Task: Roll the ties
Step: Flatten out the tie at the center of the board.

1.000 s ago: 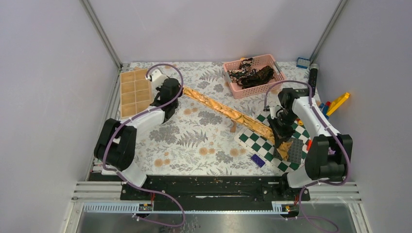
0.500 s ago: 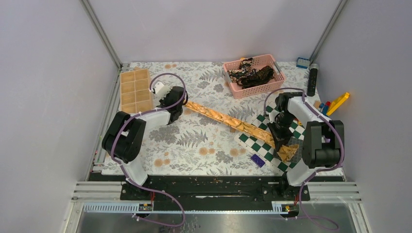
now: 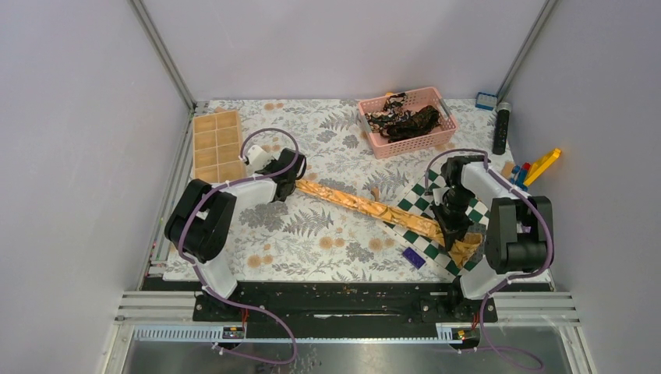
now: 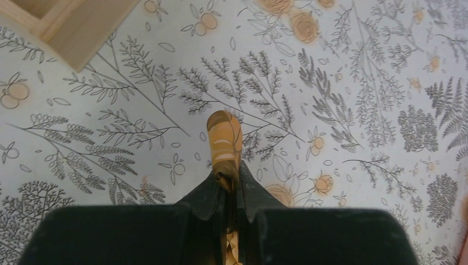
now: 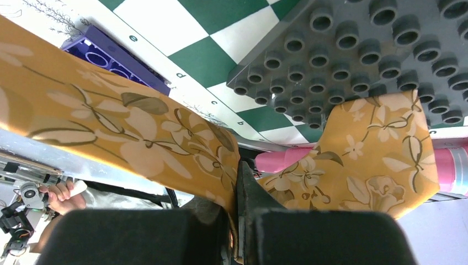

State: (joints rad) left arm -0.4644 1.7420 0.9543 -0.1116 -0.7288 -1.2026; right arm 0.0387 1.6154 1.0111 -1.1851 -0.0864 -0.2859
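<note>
The golden-tan tie stretches across the floral cloth from centre left to the checkered board at the right. My left gripper is shut on its narrow end; in the left wrist view the tip sticks out past the black fingers. My right gripper is shut on the wide end, whose floral fabric drapes on both sides of the jaws in the right wrist view. Dark ties lie bunched in the pink basket at the back.
A green-and-white checkered board lies under the tie's right part, with a grey studded plate and a purple brick beside it. A wooden compartment tray sits at back left. Coloured bricks and a black cylinder lie far right.
Both arms have carried the golden tie toward the near edge. The left gripper moved nearer with the narrow end; the right gripper drew the wide end nearer over the board.
</note>
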